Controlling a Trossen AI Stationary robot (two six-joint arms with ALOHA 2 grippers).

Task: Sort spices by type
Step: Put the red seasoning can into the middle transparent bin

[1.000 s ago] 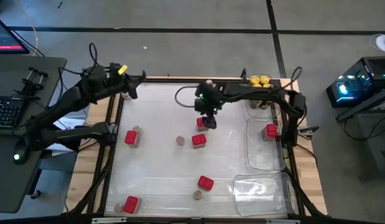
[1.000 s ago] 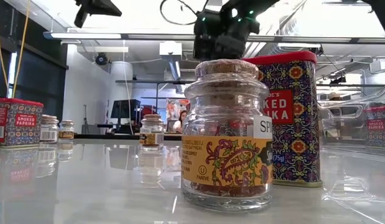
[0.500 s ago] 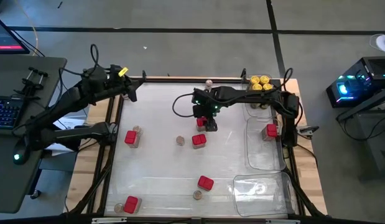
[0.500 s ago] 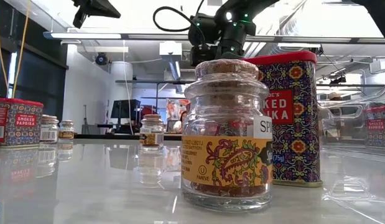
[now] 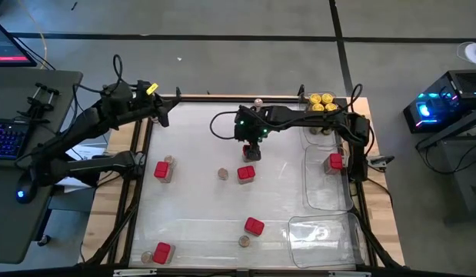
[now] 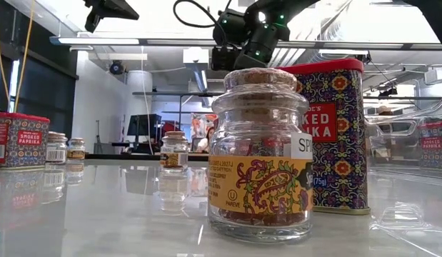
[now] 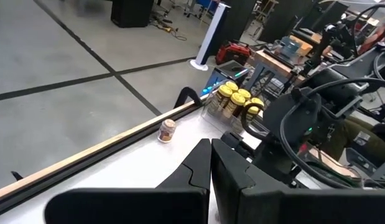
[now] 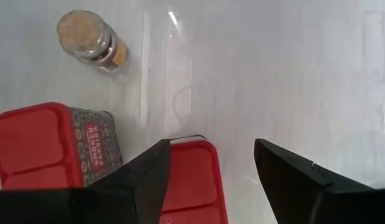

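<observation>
Two fingers of my right gripper (image 8: 211, 171) are hanging open, empty, straddling a red boxy paprika tin (image 8: 192, 183) standing mid-bench directly beneath; my left gripper (image 7: 211, 180), shut, is waiting farther off.

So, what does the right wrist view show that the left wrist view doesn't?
Right wrist only: the right gripper, open over a red tin, with a second tin and a cork-topped jar beside it.
Left wrist only: the shut left gripper, the yellow-lid jars at the table's corner, a lone small jar near the table's edge, and the right arm farther off.
Both: the white table.
</observation>
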